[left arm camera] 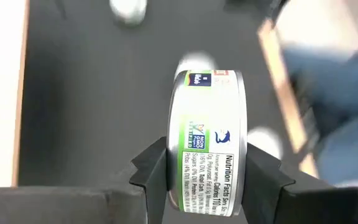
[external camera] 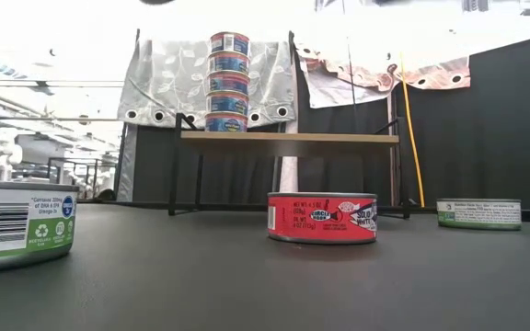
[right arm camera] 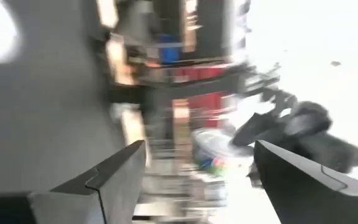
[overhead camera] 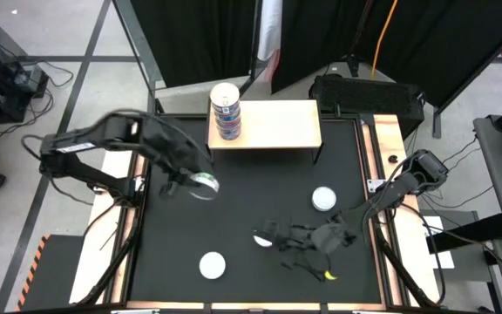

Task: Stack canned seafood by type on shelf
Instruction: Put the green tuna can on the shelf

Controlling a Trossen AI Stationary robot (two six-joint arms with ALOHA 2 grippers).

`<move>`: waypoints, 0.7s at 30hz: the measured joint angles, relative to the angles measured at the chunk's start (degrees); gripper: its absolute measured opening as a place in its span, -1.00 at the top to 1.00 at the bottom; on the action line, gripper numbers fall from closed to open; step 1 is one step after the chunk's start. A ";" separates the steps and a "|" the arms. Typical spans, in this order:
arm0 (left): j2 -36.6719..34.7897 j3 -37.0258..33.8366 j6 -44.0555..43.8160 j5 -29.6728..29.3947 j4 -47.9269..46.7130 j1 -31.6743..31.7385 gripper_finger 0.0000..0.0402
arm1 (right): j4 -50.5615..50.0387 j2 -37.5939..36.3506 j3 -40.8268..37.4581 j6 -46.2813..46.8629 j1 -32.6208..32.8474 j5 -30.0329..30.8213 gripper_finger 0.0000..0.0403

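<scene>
Nearest the low camera: a green-and-white tin (external camera: pixel 21 223) at the left edge, barcode side showing, with a red tin (external camera: pixel 322 217) mid-table and another green-labelled tin (external camera: pixel 478 213) further right. Behind them, the shelf (external camera: pixel 288 139), carrying one stack of five blue tins (external camera: pixel 228 82) at its left end, probably to leave the rest of the top free for the other types.

Held on edge in the left gripper (left arm camera: pixel 207 180): a green-and-white tin (left arm camera: pixel 210 140), clamped across its flat faces, lifted clear of the table just short of the shelf's left end, likely bound for a new pile beside the blue one.

Right gripper (right arm camera: pixel 197 168) spread wide and empty, well above the near-right table.

Only from above: both arms, and the carried tin (overhead camera: pixel 205 183) placed relative to the shelf (overhead camera: pixel 273 122). Only from the left wrist: the label and grip. Only from table height: label colours and stack height; no arms there.
</scene>
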 joint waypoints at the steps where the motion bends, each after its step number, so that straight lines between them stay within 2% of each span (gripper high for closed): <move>1: -0.09 1.24 -2.08 1.29 1.86 0.02 0.22 | 3.82 0.02 0.00 -6.81 -0.18 0.02 -0.45; 4: -0.08 3.98 -8.55 2.78 7.63 0.14 0.22 | 12.49 0.00 0.00 -23.22 -1.42 0.01 -0.45; 6: -0.03 4.32 -16.62 2.84 12.82 0.15 0.22 | 14.72 0.00 0.36 -32.15 -2.65 0.28 -0.45; 9: 0.39 4.33 -27.24 2.84 21.08 0.18 0.22 | 14.83 0.02 1.84 -42.26 -4.67 0.53 -0.45; 13: 1.54 4.35 -31.66 2.49 22.89 0.13 0.22 | 17.33 0.04 3.26 -53.45 -6.04 1.71 -0.45; 17: 3.13 4.30 -31.68 1.38 21.21 0.11 0.22 | 18.76 0.04 4.94 -57.91 -6.02 2.19 -0.45; 21: 4.87 4.30 -31.64 1.64 22.88 -0.37 0.22 | 15.35 0.04 6.15 -59.34 -6.80 3.32 -0.45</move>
